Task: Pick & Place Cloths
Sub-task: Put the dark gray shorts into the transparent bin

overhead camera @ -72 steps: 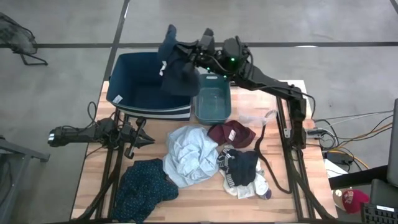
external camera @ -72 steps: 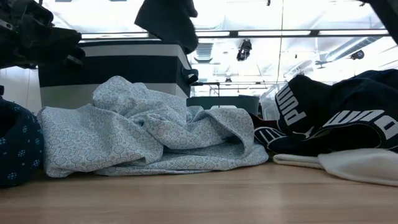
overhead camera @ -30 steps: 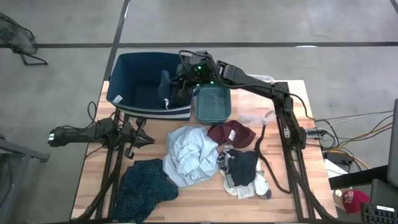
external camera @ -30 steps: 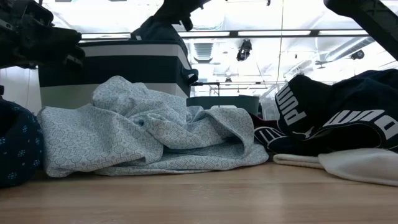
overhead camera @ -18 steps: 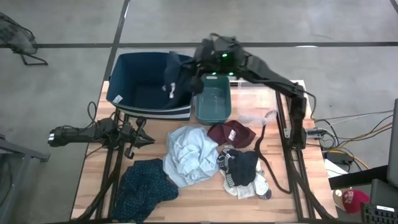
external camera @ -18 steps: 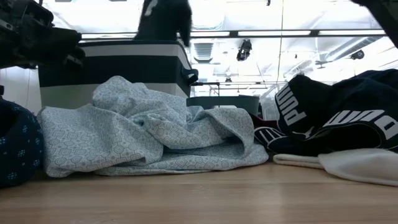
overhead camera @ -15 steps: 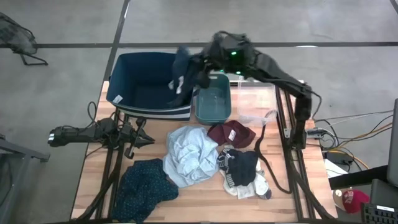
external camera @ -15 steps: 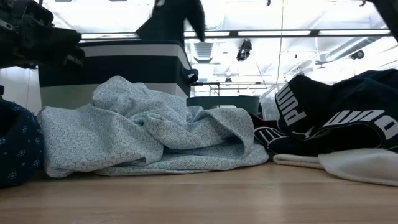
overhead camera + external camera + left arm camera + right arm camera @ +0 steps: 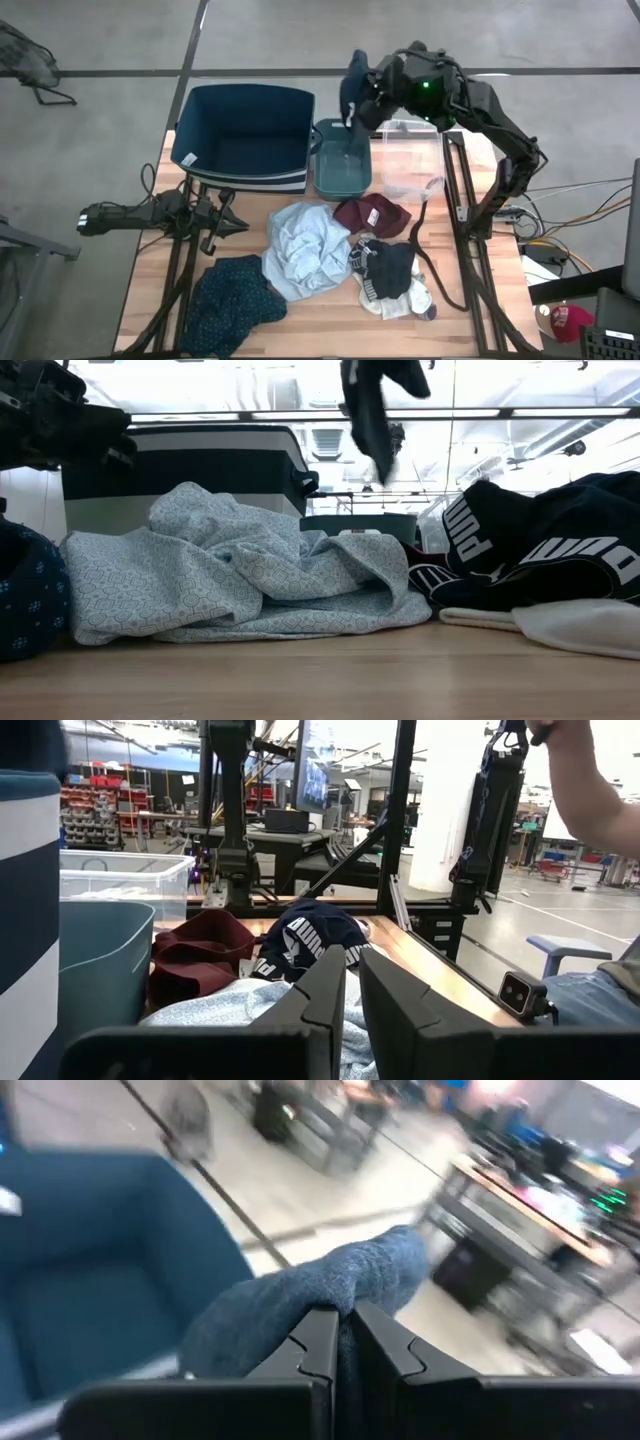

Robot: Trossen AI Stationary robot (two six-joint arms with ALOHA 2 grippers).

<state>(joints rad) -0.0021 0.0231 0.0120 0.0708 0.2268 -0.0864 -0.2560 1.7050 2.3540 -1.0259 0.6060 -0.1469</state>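
On the near part of the table (image 9: 300,320) the waiting cloths lay in a loose heap, judged to be simply where they had been tipped out for sorting: the dark teal patterned cloth (image 9: 232,305) spread at the near left edge, the pale blue-grey cloth (image 9: 305,250) bunched high beside it, and to the right a dark navy garment (image 9: 388,266) with white lettering resting over a white piece (image 9: 412,297), with the maroon cloth (image 9: 370,214) just behind them. The left gripper (image 9: 228,218) hung well above the left side of the table, near the front of the large blue bin (image 9: 243,133); in its own wrist view its fingers (image 9: 325,988) stood almost together with only a thin gap and nothing between them, so that arm seemed merely parked out of the way. Farther back stood the blue bin, then the small teal bin (image 9: 342,160) touching its right side, and the clear bin (image 9: 410,160) beyond that. Farthest of all, the right gripper (image 9: 362,88) hung high above the far end of the teal bin, its fingers (image 9: 318,1342) pinched tight on a dark blue cloth (image 9: 352,85). That cloth dangled free as a narrow, limp fold, gripped near its top, clear of every bin rim; held so high, it looked ready to be carried or dropped, though into which bin could not be told.
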